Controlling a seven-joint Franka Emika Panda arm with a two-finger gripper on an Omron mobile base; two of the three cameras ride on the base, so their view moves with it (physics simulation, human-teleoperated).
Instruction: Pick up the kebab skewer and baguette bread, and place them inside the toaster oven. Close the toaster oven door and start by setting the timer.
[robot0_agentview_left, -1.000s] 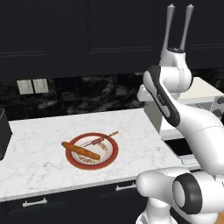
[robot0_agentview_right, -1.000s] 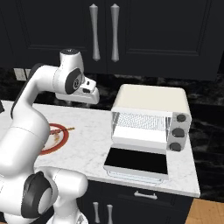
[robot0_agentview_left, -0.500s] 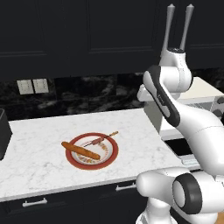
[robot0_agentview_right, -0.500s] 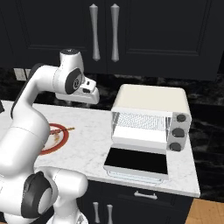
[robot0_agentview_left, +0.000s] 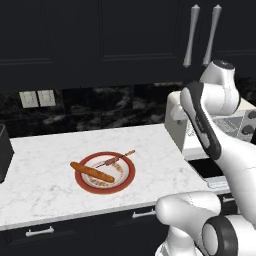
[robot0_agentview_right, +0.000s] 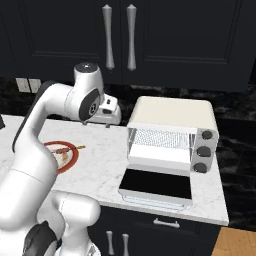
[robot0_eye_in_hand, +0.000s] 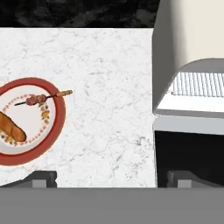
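only your arm has shifted since the earlier frames: your gripper (robot0_eye_in_hand: 112, 179) hangs wide open and empty above the counter (robot0_eye_in_hand: 109, 87). the skewer (robot0_eye_in_hand: 41, 99) and bread (robot0_eye_in_hand: 12, 127) lie on the plate (robot0_eye_in_hand: 59, 116) at left of the hand view, the oven (robot0_agentview_right: 172, 132) open at right. drop squarely across the skewer's stick.

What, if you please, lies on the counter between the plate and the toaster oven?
Nothing: the hand view shows only bare marble counter between the plate and the toaster oven.

The counter (robot0_agentview_left: 45, 165) is viewed forward and down from behind the arm in 2 base views; the plate (robot0_eye_in_hand: 57, 127) and toaster oven (robot0_eye_in_hand: 175, 52) are seen from above the counter, below the hand.
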